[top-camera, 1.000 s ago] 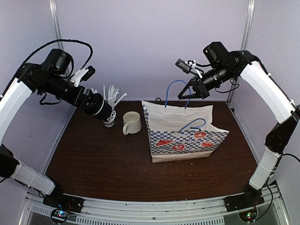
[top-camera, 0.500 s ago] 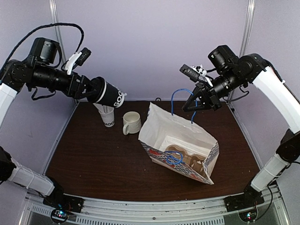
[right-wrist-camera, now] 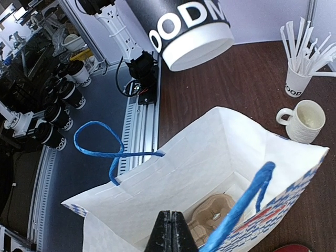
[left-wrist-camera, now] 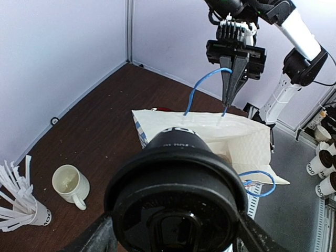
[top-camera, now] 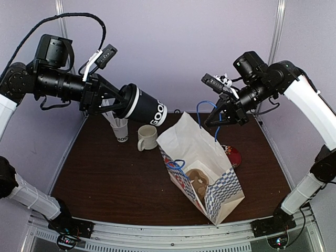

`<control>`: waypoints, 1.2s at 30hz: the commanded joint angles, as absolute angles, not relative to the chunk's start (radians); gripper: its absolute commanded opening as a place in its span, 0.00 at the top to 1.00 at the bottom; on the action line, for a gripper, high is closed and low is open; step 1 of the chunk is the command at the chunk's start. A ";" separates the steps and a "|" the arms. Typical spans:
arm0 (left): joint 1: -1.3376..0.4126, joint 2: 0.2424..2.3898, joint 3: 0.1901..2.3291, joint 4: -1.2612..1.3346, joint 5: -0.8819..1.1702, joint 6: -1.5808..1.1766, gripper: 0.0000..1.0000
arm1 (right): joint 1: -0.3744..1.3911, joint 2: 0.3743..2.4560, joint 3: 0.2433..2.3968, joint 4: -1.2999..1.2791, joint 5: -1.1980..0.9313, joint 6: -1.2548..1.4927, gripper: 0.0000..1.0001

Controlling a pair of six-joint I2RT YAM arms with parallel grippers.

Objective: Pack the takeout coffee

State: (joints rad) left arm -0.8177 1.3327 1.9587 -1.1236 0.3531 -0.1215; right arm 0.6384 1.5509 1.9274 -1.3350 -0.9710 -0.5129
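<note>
The takeout coffee (top-camera: 144,108), a black cup with white lettering and a black lid, lies on its side in the air, left of the bag. My left gripper (top-camera: 122,102) is shut on its lid end. In the left wrist view the lid (left-wrist-camera: 176,207) fills the bottom, with a finger (left-wrist-camera: 98,237) on each side. The white paper bag (top-camera: 189,140), checked at the base, stands tilted with its mouth open. My right gripper (top-camera: 218,118) is shut on its far blue handle (left-wrist-camera: 206,86) above it. From the right wrist, the shut gripper (right-wrist-camera: 170,231) hangs over the bag's mouth (right-wrist-camera: 184,168), the cup's base (right-wrist-camera: 191,34) beyond.
A brown cardboard cup carrier (top-camera: 198,178) lies in the bag's bottom. A cream mug (top-camera: 148,137) and a cup of white straws (top-camera: 121,130) stand at the back left. A red round thing (top-camera: 232,156) lies behind the bag. The bag's near handle (top-camera: 176,164) hangs loose.
My left gripper has lifted the coffee from beside the straw cup and carried it right, toward the bag. My right gripper has pulled the bag by its handle, swinging it round.
</note>
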 commanded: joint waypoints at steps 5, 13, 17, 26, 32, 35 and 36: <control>-0.819 1.274 1.906 -1.076 0.202 -0.063 0.30 | 0.642 1.657 2.075 -1.370 -0.711 -0.446 0.91; -0.819 1.242 1.808 -1.037 0.144 -0.059 0.30 | 0.637 1.597 1.968 -1.373 -0.480 -0.438 0.85; -0.819 1.249 1.787 -1.016 0.148 -0.061 0.30 | 0.627 1.539 1.920 -1.342 -0.329 -0.443 0.76; -0.819 1.283 1.795 -1.006 0.151 -0.059 0.30 | 0.609 1.423 1.830 -1.347 -0.366 -0.491 0.46; -0.818 1.289 1.788 -1.003 0.152 -0.061 0.30 | 0.579 1.384 1.781 -1.333 -0.328 -0.477 0.39; -0.819 1.294 1.789 -1.003 0.153 -0.061 0.30 | 0.559 1.386 1.752 -1.325 -0.289 -0.459 0.35; -0.818 1.296 1.790 -1.003 0.155 -0.062 0.30 | 0.549 1.389 1.745 -1.324 -0.284 -0.455 0.35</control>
